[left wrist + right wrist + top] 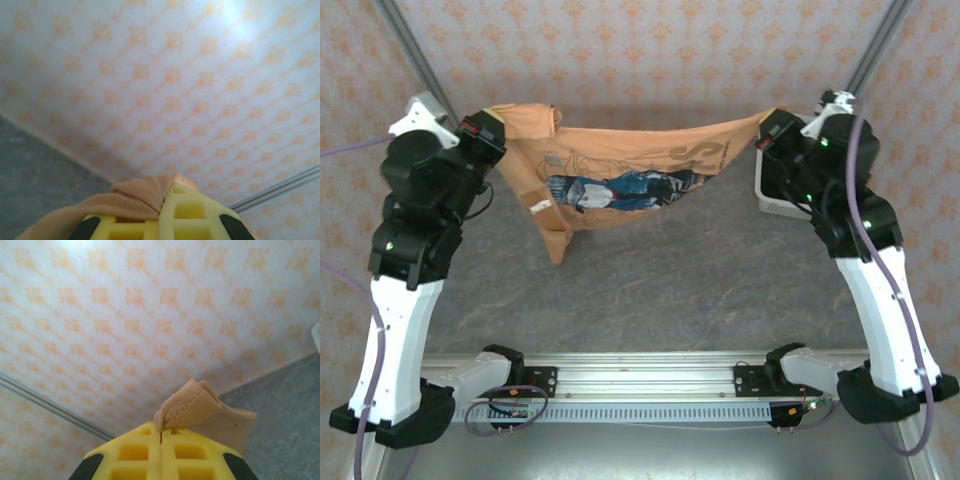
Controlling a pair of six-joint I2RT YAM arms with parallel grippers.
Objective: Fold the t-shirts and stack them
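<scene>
The t-shirt [620, 165] hangs spread between left tool [490, 130] and right tool [767, 135], with the basket [772, 206] under the right arm.

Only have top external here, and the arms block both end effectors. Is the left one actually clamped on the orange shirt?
Observer: Yes. In the left wrist view, the left end effector has its yellow pads shut on a bunched fold of the orange-tan t-shirt.
Operator: Right side?
Observer: Right end effector is shut too, pinching a stitched hem corner that pokes up above its pads.
</scene>
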